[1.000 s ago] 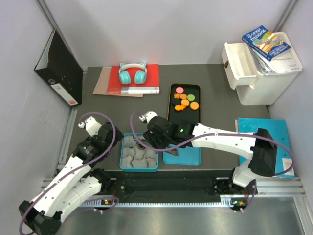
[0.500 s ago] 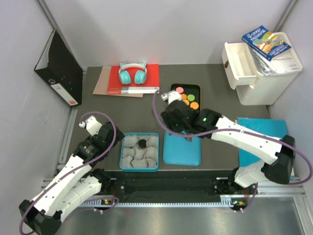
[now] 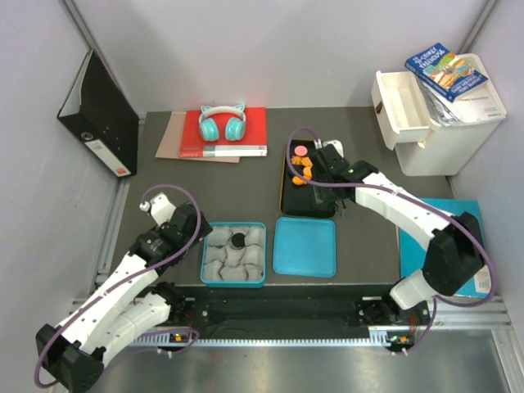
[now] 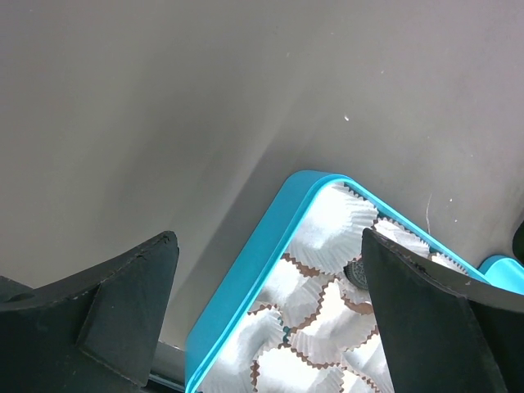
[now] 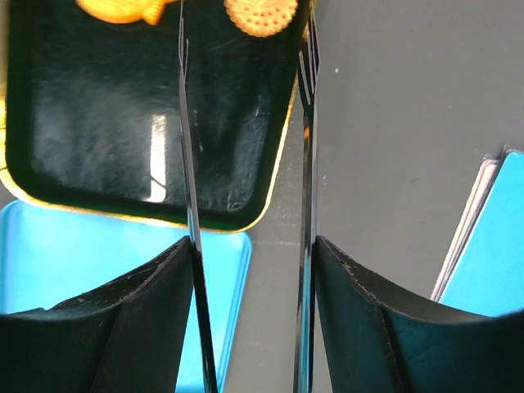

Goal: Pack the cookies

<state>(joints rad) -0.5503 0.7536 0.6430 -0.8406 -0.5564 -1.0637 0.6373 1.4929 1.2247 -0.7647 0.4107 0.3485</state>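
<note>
The cookies lie on a black yellow-rimmed tray (image 3: 307,196) at the back centre: a pink one (image 3: 300,151) and orange ones (image 3: 304,166). My right gripper (image 3: 321,168) hovers over the tray's right side, hiding some cookies. In the right wrist view its thin blades (image 5: 244,49) stand open and empty, with two orange cookies (image 5: 264,13) just ahead. One black cookie (image 3: 237,240) sits in a paper cup in the blue box (image 3: 203,255). My left gripper (image 3: 187,229) is open and empty at the box's left edge (image 4: 246,286); the black cookie (image 4: 355,271) shows there too.
The blue lid (image 3: 304,246) lies right of the box, and shows in the right wrist view (image 5: 74,262). Headphones on a red book (image 3: 223,131) are at the back left, a white drawer unit (image 3: 434,115) at the back right, and a blue folder (image 3: 471,221) at the right.
My right gripper has left the blue box and swung back to the black tray. A black cookie now lies in a paper cup in the box. My left arm shifted slightly.
</note>
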